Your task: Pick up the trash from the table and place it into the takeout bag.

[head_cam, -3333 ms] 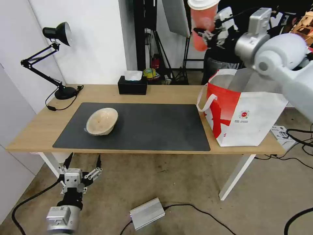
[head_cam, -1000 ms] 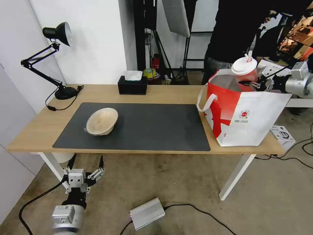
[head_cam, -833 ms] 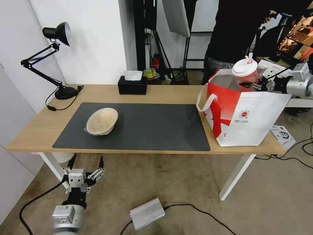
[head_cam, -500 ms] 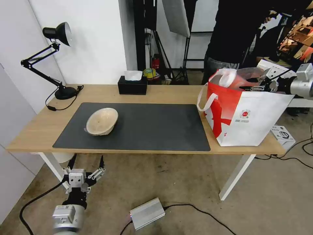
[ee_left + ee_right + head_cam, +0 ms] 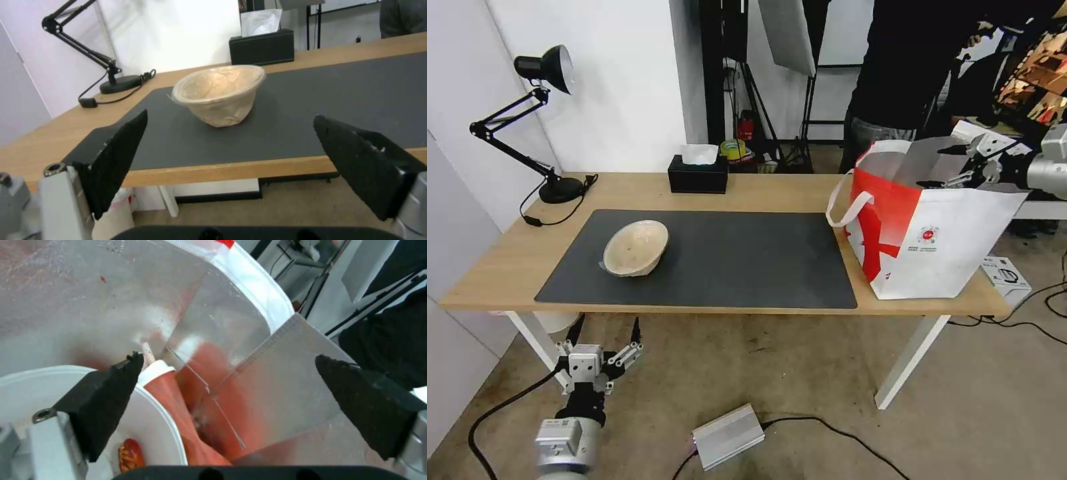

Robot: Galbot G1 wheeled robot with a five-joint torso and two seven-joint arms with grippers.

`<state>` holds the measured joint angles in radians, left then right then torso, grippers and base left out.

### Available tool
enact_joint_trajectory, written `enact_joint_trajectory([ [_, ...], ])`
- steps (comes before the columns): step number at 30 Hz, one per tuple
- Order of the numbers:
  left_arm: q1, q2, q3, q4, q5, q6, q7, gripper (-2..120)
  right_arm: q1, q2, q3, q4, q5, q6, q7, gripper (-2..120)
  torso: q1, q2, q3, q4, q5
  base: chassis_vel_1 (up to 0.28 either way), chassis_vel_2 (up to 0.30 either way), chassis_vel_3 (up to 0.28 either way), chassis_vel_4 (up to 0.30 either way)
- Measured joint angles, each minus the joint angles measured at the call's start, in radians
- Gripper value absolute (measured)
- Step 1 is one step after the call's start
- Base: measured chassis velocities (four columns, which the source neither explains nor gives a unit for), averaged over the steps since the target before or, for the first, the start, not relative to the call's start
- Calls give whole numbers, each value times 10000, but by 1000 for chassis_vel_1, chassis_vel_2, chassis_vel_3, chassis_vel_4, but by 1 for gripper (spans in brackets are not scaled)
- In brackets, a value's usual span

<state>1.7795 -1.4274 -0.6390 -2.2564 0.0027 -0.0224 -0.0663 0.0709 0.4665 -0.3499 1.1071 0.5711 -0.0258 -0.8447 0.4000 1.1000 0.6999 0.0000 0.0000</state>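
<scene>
The right gripper (image 5: 960, 165) hangs over the open mouth of the takeout bag (image 5: 940, 247), its two black fingers (image 5: 106, 396) spread wide with nothing between them. Below it, in the right wrist view, one red drink cup (image 5: 178, 413) with a white lid lies tilted against the silver foil lining, its side resting on the rim of one large white round bowl (image 5: 164, 436) that holds a scrap of red wrapper (image 5: 126, 453). The bag stands upright at the right end of the table (image 5: 774, 193), just beside the right edge of the one dark grey mat (image 5: 747, 260), with one white strap handle (image 5: 847, 203) drooping over its red side. On the left part of the mat sits one beige pulp bowl (image 5: 635, 248), upright on its base, apart from everything else. At the back edge of the table are one black tissue box (image 5: 698, 175) and, at the far left corner, one black desk lamp (image 5: 540, 120). The left gripper (image 5: 602, 333) is held level in front of the table, a little above the height of its top, fingers splayed apart and holding nothing.
</scene>
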Motion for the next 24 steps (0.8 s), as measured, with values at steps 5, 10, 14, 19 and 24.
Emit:
enact_joint_trajectory([
  [5,11,-1,9,-47,11,0,6,100,-61,-127,244,441,458,-32,180,99,0,0,0,-1,0,0,0,0,0],
  [10,16,20,16,-117,28,23,11,100,-53,-255,486,1470,1597,-394,978,98,0,0,0,0,-1,0,0,0,0],
  [14,33,28,20,-157,46,35,15,100,-46,-292,631,2346,2387,-686,1604,97,0,0,0,-1,-2,0,0,0,0],
  [19,53,23,20,-166,80,42,16,100,-68,-274,669,3552,3429,-870,2850,98,0,0,0,0,-2,0,0,0,0],
  [24,98,-19,12,-212,133,43,16,100,-311,-237,729,4961,4433,-947,4766,97,0,0,0,0,-2,0,0,0,0],
])
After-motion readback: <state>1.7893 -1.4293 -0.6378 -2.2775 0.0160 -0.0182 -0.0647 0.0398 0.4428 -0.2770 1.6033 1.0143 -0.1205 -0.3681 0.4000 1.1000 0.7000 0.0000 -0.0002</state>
